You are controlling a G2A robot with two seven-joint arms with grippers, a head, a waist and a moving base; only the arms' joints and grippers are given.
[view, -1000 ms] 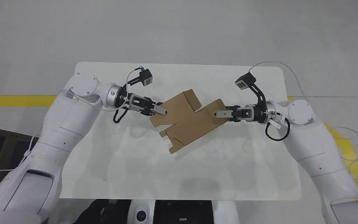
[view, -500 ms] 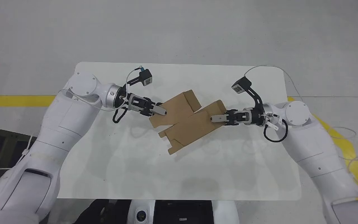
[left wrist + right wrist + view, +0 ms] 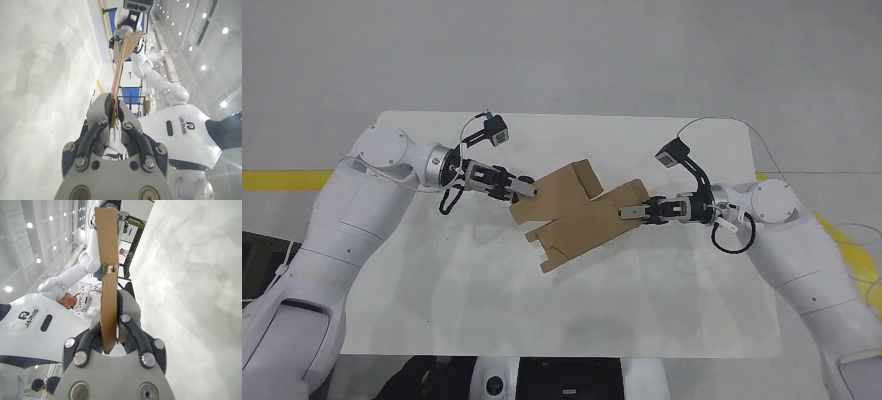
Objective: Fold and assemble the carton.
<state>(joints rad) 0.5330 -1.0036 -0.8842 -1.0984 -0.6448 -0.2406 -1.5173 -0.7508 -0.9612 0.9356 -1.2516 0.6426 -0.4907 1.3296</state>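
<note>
The carton [image 3: 577, 213] is a flat brown cardboard blank, not yet folded into any box shape, and it hangs stretched between the two grippers over the white desk [image 3: 442, 300]. The left gripper [image 3: 526, 190] is opening around one corner of the board. From its own wrist camera, the left gripper [image 3: 114, 106] has both dark pads loosely around the cardboard, with a sliver of the sheet poking back between the fingers toward the wrist. From there the carton [image 3: 121, 62] runs straight out ahead of the fingertips, seen edge-on as a thin tan strip. At its far end it meets the right gripper [image 3: 118, 40].

The right gripper [image 3: 627, 212] bites the opposite end of the blank, at the edge of the panel nearest to it. In its wrist view the right gripper [image 3: 113, 306] is closed on a narrow flap. One finger presses on the side toward the desk, and the other is mostly hidden behind the board. Beyond that flap, farther out from the fingertips, a second panel of the carton [image 3: 107, 234] stands in line with it, a small ragged notch between the two.

From above, the two grippers face each other, with the sheet spanning the gap between them. Several notched flaps stick out to the near side of that line, and one squarish panel sticks out to the far side. In both wrist views the board looks to be held apart from the desk surface rather than lying on it.
</note>
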